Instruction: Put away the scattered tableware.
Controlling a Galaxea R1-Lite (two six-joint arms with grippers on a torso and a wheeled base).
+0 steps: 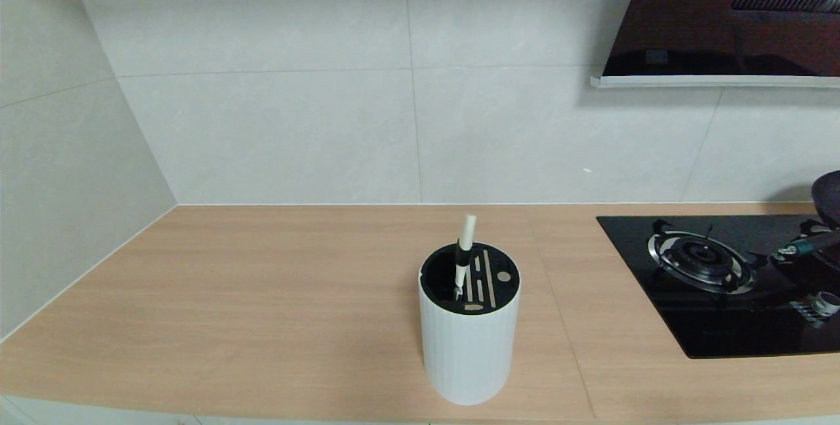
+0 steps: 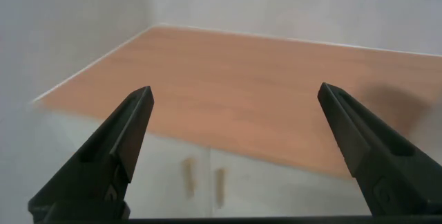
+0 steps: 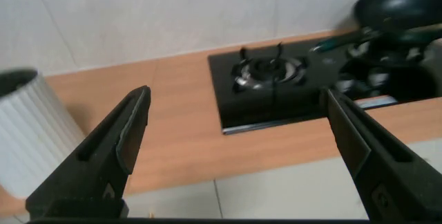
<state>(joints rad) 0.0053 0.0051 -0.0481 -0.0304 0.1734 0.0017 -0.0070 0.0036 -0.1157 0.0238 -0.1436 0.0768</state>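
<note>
A white ribbed utensil holder (image 1: 468, 340) with a black slotted top stands near the front edge of the wooden counter (image 1: 262, 294). One utensil with a white and black handle (image 1: 464, 248) stands upright in its round opening. My left gripper (image 2: 235, 113) is open and held off the counter's front edge, with nothing between its fingers. My right gripper (image 3: 238, 113) is open too, in front of the counter, between the white holder (image 3: 31, 137) and the hob (image 3: 290, 86).
A black gas hob (image 1: 728, 281) with a burner ring (image 1: 699, 261) takes up the counter's right end. A dark pan (image 3: 400, 6) with a greenish handle (image 1: 804, 246) sits on its far burner. White cabinet doors (image 2: 200, 182) lie below the counter. Tiled walls close the back and left.
</note>
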